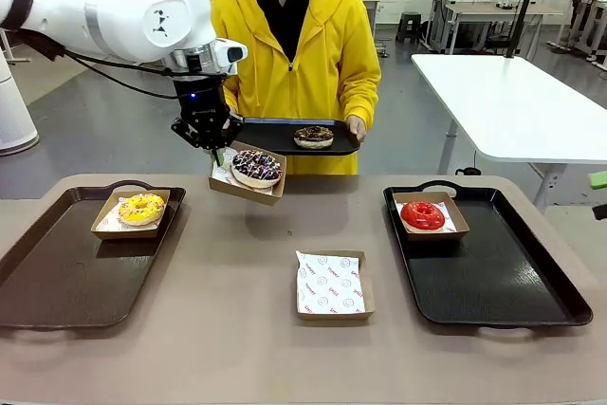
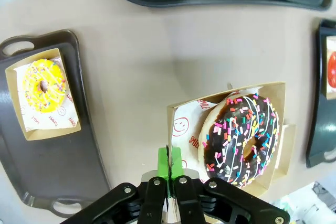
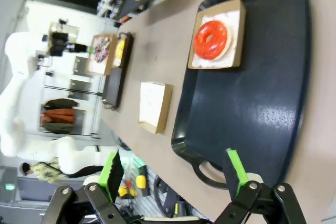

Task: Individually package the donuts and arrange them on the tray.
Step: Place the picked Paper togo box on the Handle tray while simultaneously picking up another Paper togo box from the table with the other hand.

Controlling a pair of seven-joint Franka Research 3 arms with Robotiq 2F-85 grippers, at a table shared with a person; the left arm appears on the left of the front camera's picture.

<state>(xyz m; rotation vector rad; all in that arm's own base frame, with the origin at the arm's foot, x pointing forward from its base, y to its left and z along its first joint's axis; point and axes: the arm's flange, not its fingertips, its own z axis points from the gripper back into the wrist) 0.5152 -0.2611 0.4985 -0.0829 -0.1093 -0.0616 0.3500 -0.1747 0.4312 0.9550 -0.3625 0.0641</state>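
Note:
My left gripper (image 1: 216,151) is shut on the left edge of a paper-lined cardboard box (image 1: 228,182) and holds it tilted above the table's far side. A chocolate donut with coloured sprinkles (image 1: 256,167) lies in that box. In the left wrist view the green pads (image 2: 169,162) pinch the box wall (image 2: 181,129) beside the donut (image 2: 240,139). A boxed yellow donut (image 1: 141,208) sits on the left tray (image 1: 57,282), a boxed red donut (image 1: 423,215) on the right tray (image 1: 503,277). My right gripper (image 3: 173,160) is open in the air to the right of the right tray.
A person in a yellow hoodie holds a black tray (image 1: 275,135) with a dark chocolate donut (image 1: 313,137) at the far edge. One empty paper-lined box (image 1: 330,284) lies at the table's middle front. A white table (image 1: 512,101) stands behind on the right.

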